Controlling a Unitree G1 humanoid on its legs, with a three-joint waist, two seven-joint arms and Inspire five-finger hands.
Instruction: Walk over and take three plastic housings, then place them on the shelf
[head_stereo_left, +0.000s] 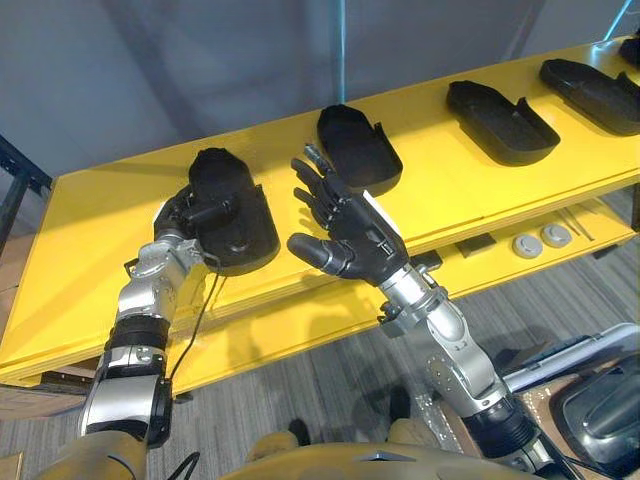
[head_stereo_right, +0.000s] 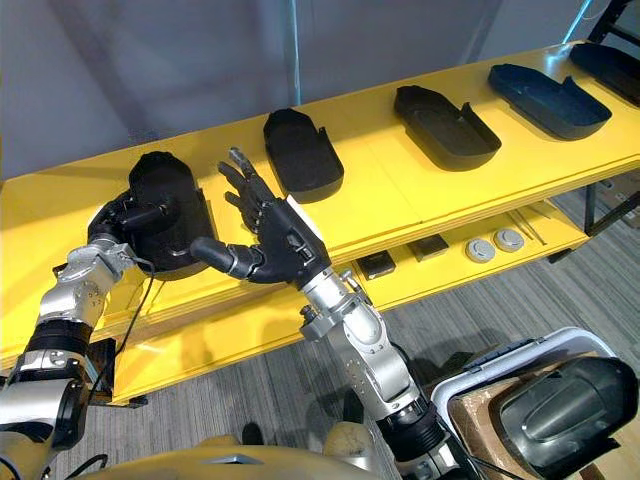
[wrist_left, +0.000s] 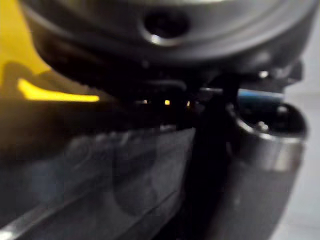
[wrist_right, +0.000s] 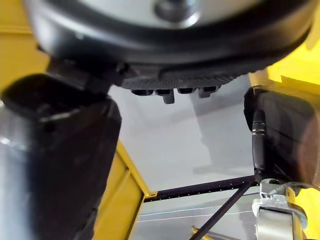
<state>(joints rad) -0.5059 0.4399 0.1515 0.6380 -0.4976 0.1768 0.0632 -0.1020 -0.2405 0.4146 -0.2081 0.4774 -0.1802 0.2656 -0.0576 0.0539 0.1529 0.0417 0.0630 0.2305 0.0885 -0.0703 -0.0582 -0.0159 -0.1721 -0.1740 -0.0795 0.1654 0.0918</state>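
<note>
A long yellow shelf (head_stereo_left: 90, 230) is seen from above, running from lower left to upper right, with a lower yellow level (head_stereo_left: 300, 335) beneath its front edge. Five black plastic housings are set out along the top in a row, well apart from one another. This is judged to be deliberate, so that each piece lies flat without being stacked. On the floor at the robot's right, a box (head_stereo_right: 470, 395) holds another dark housing (head_stereo_right: 555, 410) and is judged to be the supply.

The leftmost housing (head_stereo_left: 240, 220) rests on the shelf towards its left end. The left hand (head_stereo_left: 180, 212) is curled round its near left edge, with fingers laid over the top. The grip is judged to steady the piece on the shelf before it is let go.

The second housing (head_stereo_left: 358, 147), the third housing, the fourth housing and the fifth housing lie untouched further to the right.

The right hand (head_stereo_left: 345, 235) is held empty over the front of the shelf, between the leftmost and second housings. Its fingers are straight and spread and its thumb points towards the leftmost housing. It is near that housing, apparently not touching.

Two round grey discs (head_stereo_left: 527, 244) and small dark blocks (head_stereo_left: 473, 246) lie on the lower level.
</note>
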